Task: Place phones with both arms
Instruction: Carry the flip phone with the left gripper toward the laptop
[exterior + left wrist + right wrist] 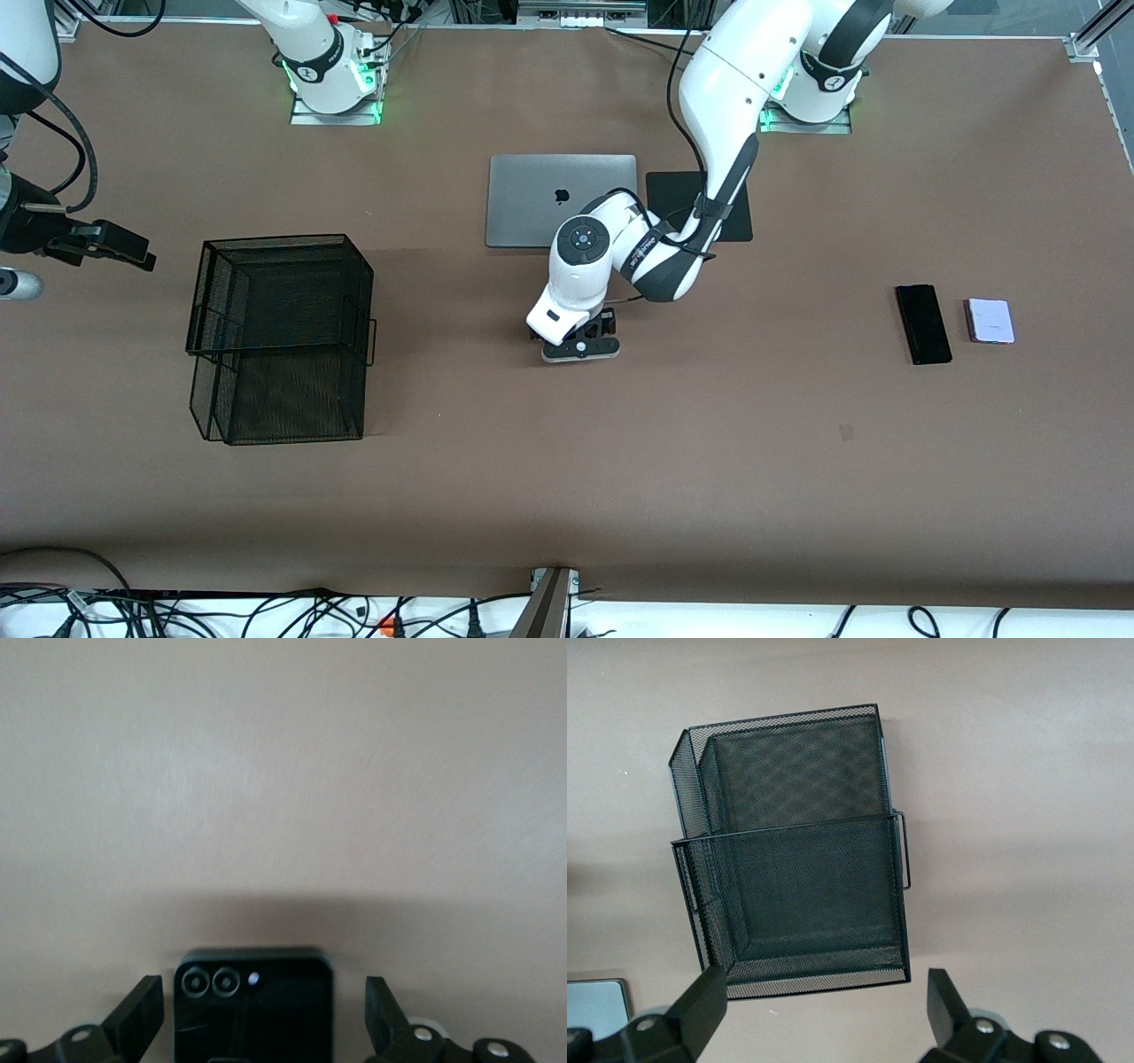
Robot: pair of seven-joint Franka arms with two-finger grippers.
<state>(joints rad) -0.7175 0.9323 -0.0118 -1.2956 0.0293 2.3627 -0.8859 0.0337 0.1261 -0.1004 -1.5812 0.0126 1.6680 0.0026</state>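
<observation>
Left end effector point(264, 1014) spread, straddling small black phone point(255, 1003) flat on table point(709, 443), mid-table near laptop point(562, 200). We judge grasp step; next: close, lift. Right end effector point(826, 1010) spread over mesh basket point(799, 850), waiting. Slim black phone point(923, 323), lilac phone point(990, 320) toward left arm's end.

slab point(922, 323) beside phone point(990, 320)

left arm point(753, 80): glossy white shells, black joint bands, round cap with blue dot, black cable clipped along forearm | right arm point(310, 44): white, black band, green base glow | left gripper point(266, 1019): black fingers, silver screws at 6 o'clock
</observation>
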